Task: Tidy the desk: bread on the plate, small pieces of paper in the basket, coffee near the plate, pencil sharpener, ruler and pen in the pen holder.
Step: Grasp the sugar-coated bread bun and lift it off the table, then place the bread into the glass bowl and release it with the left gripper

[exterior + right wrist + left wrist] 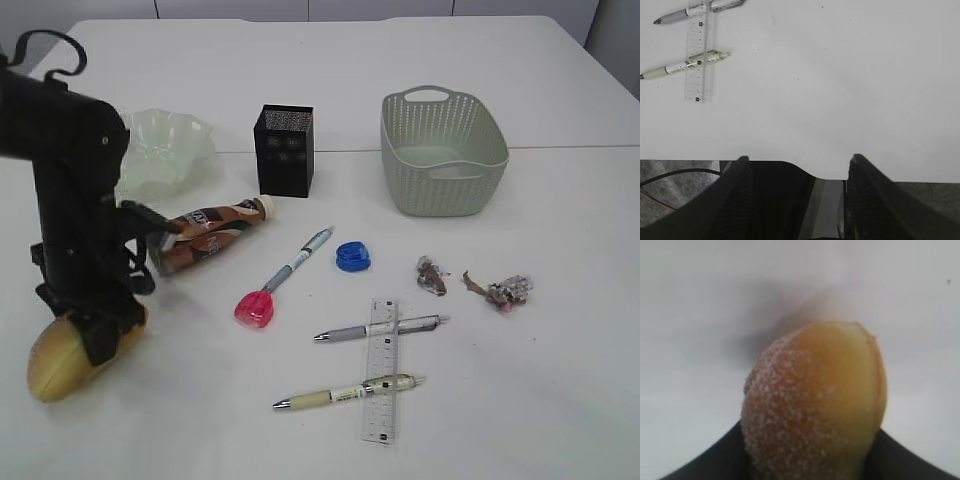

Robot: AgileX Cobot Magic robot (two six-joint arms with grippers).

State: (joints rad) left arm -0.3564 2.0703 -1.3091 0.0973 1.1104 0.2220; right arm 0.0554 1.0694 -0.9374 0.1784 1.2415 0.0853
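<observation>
My left gripper (100, 335) is shut on the sugared bread (60, 362) at the table's front left; its jaws flank the bread (812, 400) in the left wrist view. The pale green glass plate (165, 150) stands behind, at the far left. The coffee bottle (210, 235) lies beside the arm. The black pen holder (285, 150) and green basket (440, 150) stand at the back. A clear ruler (381, 370), pens (380, 328) (345, 393) (300, 260), pink (255, 310) and blue (352, 256) sharpeners and paper scraps (432, 275) (500, 290) lie mid-table. My right gripper (797, 165) is open and empty.
The right wrist view shows the ruler (697, 50) crossed by two pens (687, 64) (700, 10) at its top left, and the table's near edge under the jaws. The right arm is outside the exterior view.
</observation>
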